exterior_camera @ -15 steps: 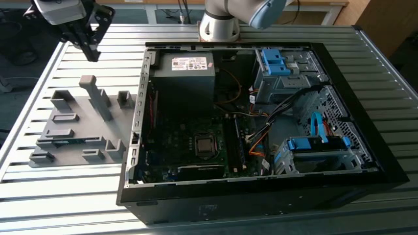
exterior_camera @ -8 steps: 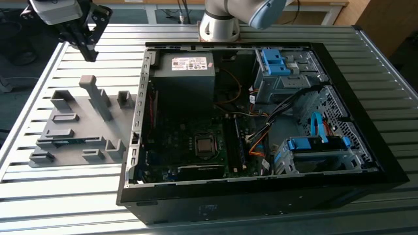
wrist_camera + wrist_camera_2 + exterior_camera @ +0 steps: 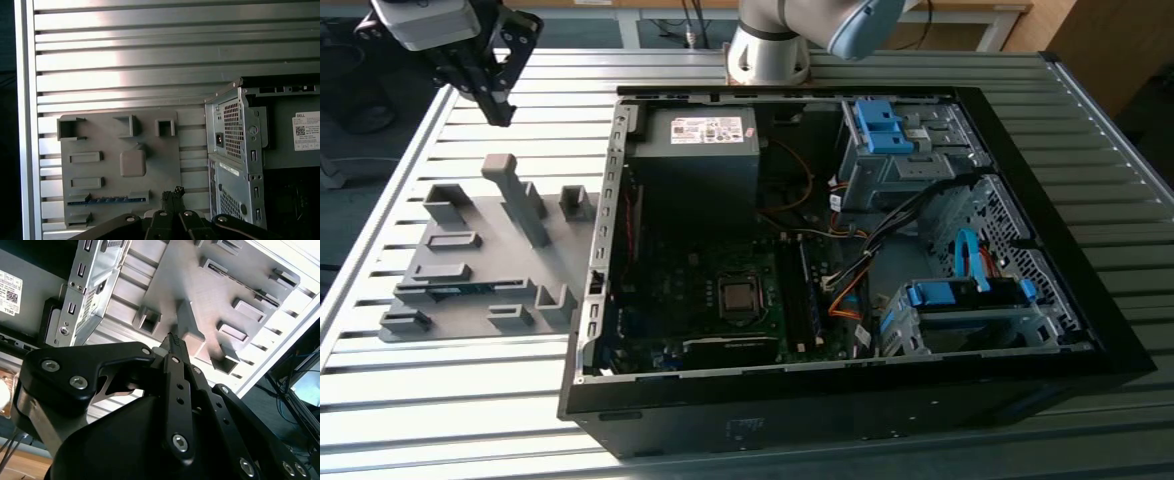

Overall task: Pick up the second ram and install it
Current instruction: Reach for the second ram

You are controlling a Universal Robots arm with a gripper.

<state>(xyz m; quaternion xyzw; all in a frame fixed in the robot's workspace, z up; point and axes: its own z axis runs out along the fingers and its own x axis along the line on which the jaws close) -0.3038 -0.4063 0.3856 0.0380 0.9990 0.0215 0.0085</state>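
Gripper (image 3: 498, 112) hangs high over the slatted table (image 3: 454, 400), toward the exterior view's left, beyond the far edge of the grey plate (image 3: 494, 250). It touches nothing. In both wrist views the fingertips meet in a single point (image 3: 173, 337) (image 3: 172, 192): claw narrow, pinched closed, nothing held between.

Ram (image 3: 454, 290) lies in a long slot at the plate's near side in the exterior view, a thin blue-green strip, flat along the slot. In the first wrist view it shows as a blue line (image 3: 107, 200) between two low holder blocks. It is well apart from the gripper.

Plate carries several low blocks and one tall post (image 3: 520, 200). The post stands upright near the plate's middle; the first wrist view sees its square top (image 3: 133, 162).

Open case (image 3: 854, 385) lies on its side just beside the plate, on the exterior view's right. Inside: power supply (image 3: 700, 140) at the far end, board with socket (image 3: 740, 297) in the middle, blue drive brackets (image 3: 881, 125) further right.
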